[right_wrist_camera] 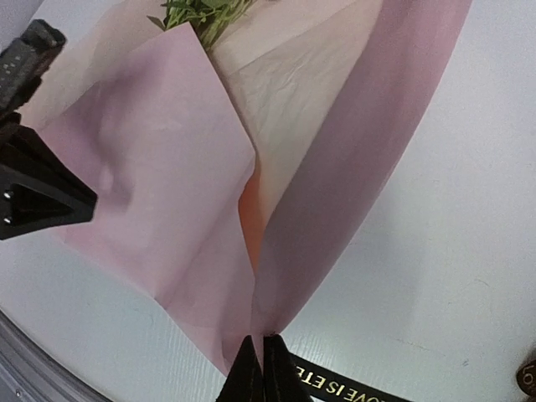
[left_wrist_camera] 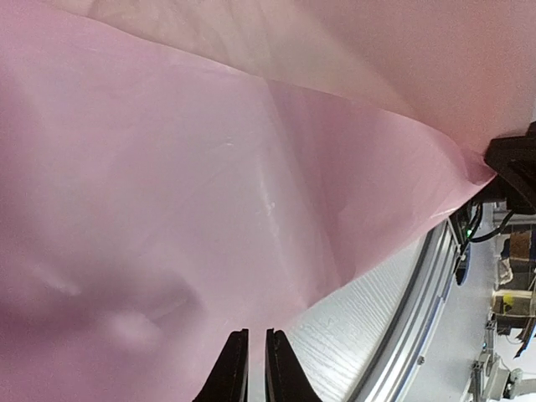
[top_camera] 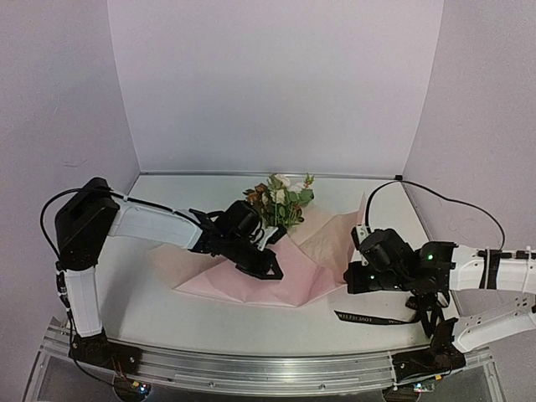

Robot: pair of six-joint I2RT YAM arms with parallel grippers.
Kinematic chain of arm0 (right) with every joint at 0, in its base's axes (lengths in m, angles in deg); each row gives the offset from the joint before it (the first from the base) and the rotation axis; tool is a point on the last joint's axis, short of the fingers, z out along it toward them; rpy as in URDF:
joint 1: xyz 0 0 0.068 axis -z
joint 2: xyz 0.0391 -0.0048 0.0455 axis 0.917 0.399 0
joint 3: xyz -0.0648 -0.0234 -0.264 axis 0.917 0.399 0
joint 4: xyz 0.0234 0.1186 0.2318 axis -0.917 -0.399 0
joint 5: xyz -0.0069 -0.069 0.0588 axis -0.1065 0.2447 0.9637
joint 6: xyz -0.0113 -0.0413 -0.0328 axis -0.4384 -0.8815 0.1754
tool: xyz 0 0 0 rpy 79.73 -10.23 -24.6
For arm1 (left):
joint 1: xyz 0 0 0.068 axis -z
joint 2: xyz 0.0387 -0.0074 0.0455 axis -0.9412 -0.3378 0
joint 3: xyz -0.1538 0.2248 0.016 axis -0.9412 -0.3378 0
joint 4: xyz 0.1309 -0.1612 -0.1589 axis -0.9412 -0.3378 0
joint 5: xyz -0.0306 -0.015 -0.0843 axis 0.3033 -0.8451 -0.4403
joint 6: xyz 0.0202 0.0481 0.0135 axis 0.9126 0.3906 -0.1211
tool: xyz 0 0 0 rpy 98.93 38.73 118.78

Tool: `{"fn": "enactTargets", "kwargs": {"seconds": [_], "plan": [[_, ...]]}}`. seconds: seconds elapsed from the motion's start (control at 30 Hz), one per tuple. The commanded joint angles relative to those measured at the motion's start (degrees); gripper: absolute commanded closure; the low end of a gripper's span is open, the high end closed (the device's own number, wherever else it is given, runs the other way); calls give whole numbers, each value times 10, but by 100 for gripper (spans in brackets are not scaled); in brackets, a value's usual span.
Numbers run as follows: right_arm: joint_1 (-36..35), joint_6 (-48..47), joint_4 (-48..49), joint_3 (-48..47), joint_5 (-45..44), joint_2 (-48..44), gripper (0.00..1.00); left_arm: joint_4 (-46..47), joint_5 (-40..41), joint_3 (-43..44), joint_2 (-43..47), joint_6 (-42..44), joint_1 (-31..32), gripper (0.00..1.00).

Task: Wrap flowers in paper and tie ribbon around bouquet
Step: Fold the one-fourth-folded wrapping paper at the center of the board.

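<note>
Paper (right_wrist_camera: 167, 167) corner in right hand (right_wrist_camera: 258, 345)

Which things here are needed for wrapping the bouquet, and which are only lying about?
For the job: flowers, pink paper, black ribbon.
Not for the job: black cable, metal rail.

Thin pale-pink paper sheet (top_camera: 306, 268): plain, no print. It goes mauve in the shaded fold above the right end effector (right_wrist_camera: 258, 356), with a peach-cream inner face. Right and left end effector (left_wrist_camera: 257, 356) both black. Small flower bunch (top_camera: 282, 199): cream, pink and rust-brown blooms, green leaves. Narrow black ribbon (right_wrist_camera: 335, 388) just beside the right end effector has pale capital lettering. Worktop (top_camera: 167, 322) white, faint grain.
</note>
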Motion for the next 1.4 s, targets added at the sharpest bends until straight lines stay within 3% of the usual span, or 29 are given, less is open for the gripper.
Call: {"fn": "enactTargets", "kwargs": {"seconds": [0.0, 0.47, 0.97, 1.37], "plan": [[30, -20, -43, -4, 12, -18, 100, -27, 9, -38, 65, -12, -26, 91], [141, -87, -123, -33, 97, -15, 100, -95, 38, -185, 192, -10, -63, 91], [165, -113, -153, -97, 158, 24, 100, -65, 25, -211, 119, -22, -66, 96], [137, -59, -131, -184, 237, 105, 100, -35, 17, -225, 103, -38, -66, 99]]}}
